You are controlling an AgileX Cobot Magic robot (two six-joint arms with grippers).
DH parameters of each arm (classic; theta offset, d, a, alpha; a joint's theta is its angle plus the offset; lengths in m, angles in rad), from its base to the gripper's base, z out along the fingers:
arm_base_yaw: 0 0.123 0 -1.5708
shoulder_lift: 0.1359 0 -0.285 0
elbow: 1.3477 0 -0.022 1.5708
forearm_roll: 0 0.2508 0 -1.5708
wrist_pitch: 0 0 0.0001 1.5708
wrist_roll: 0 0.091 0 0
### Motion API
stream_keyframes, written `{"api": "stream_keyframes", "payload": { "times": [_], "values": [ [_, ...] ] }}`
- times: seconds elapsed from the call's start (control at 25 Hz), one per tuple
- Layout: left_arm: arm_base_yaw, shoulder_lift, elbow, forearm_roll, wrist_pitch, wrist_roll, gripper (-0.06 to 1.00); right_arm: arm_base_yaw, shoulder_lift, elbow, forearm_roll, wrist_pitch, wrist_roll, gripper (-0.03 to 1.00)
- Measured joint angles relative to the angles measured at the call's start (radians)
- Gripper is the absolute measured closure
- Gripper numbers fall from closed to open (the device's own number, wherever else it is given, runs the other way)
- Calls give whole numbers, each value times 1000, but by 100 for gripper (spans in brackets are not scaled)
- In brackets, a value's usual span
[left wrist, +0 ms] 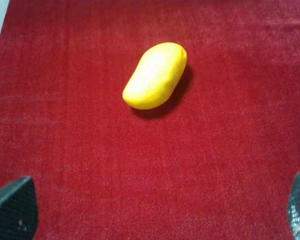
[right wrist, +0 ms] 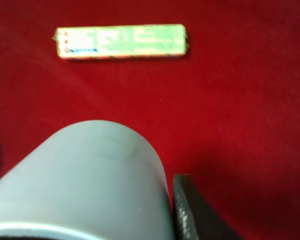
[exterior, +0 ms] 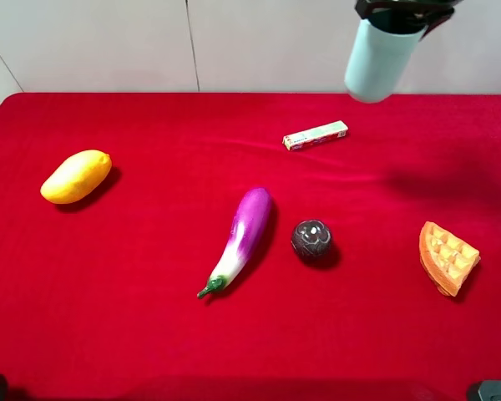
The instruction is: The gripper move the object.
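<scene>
The pale blue-green cup (exterior: pixel 381 58) hangs in the air at the top right of the exterior high view, tilted, held by its rim in my right gripper (exterior: pixel 401 12). In the right wrist view the cup (right wrist: pixel 85 180) fills the lower left, with one dark finger (right wrist: pixel 187 210) pressed against its side. It is well above the red cloth. My left gripper (left wrist: pixel 155 210) is open and empty; only its two fingertips (left wrist: pixel 12 207) show, above the cloth near the yellow mango (left wrist: pixel 155 75).
On the red table (exterior: pixel 134 317) lie a yellow mango (exterior: pixel 76 176) at left, a purple eggplant (exterior: pixel 241 238) in the middle, a dark round fruit (exterior: pixel 311 240), a waffle wedge (exterior: pixel 447 256) at right, and a small green-white box (exterior: pixel 316 134) (right wrist: pixel 121 41) beneath the cup.
</scene>
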Motion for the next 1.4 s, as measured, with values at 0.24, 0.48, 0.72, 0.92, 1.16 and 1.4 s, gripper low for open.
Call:
{"api": "stream_keyframes", "payload": {
  "times": [0.24,0.48,0.72,0.92,1.16,1.4],
  "values": [
    [0,0,0,0,0,0,-5,-75,-46,88,0,-6,-12,92],
    [0,0,0,0,0,0,-5,-160,-89,209,0,-55,-15,92],
    [0,0,0,0,0,0,-5,-256,-129,335,0,-119,-19,92],
    [0,0,0,0,0,0,-5,-307,-133,410,0,-168,-30,92],
    [0,0,0,0,0,0,-5,-378,-133,537,0,-291,-31,92],
    [0,0,0,0,0,0,-5,-435,-133,596,0,-375,-37,92]
  ]
}}
